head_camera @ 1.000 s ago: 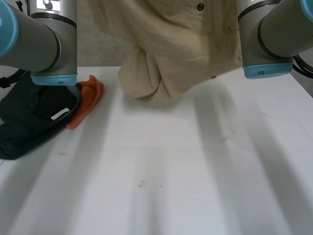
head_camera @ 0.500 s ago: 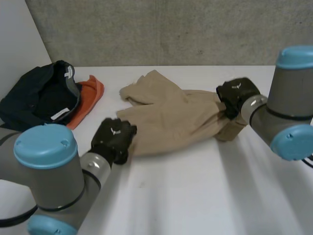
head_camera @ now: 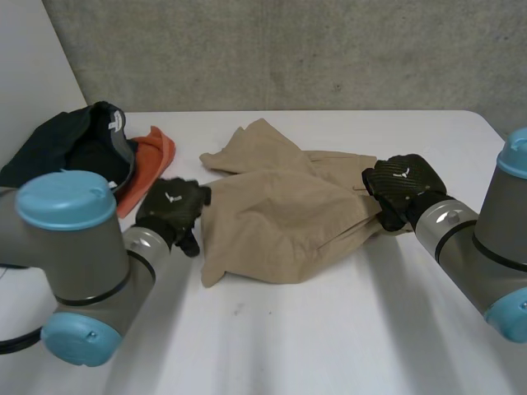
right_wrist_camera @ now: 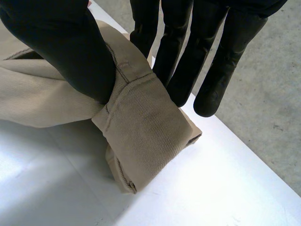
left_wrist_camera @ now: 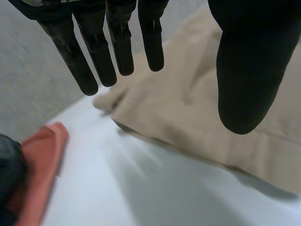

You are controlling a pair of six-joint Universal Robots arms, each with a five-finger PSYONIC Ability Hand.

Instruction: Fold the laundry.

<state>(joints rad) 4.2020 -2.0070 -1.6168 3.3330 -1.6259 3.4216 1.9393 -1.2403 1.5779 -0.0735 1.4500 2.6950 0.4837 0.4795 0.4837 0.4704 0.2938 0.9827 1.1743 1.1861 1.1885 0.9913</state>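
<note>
**One cuff (right_wrist_camera: 141, 122) pinched at 3 o'clock**

Rumpled tan twill garment (head_camera: 280, 218) lies mid-desk (head_camera: 329, 329). At its 3 o'clock end, the right robot hand (head_camera: 401, 188) pinches the stitched cuff between thumb and fingers. At 9 o'clock, the left robot hand (head_camera: 171, 210) hovers with straight fingers, holding nothing. An orange cloth (head_camera: 150, 160) sits at 10 o'clock, partly hidden.

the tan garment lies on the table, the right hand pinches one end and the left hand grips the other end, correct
Not the left hand: the left wrist view shows its fingers straight, over the edge of the tan garment, gripping nothing. The right hand does pinch one end, and the garment lies on the table.
</note>
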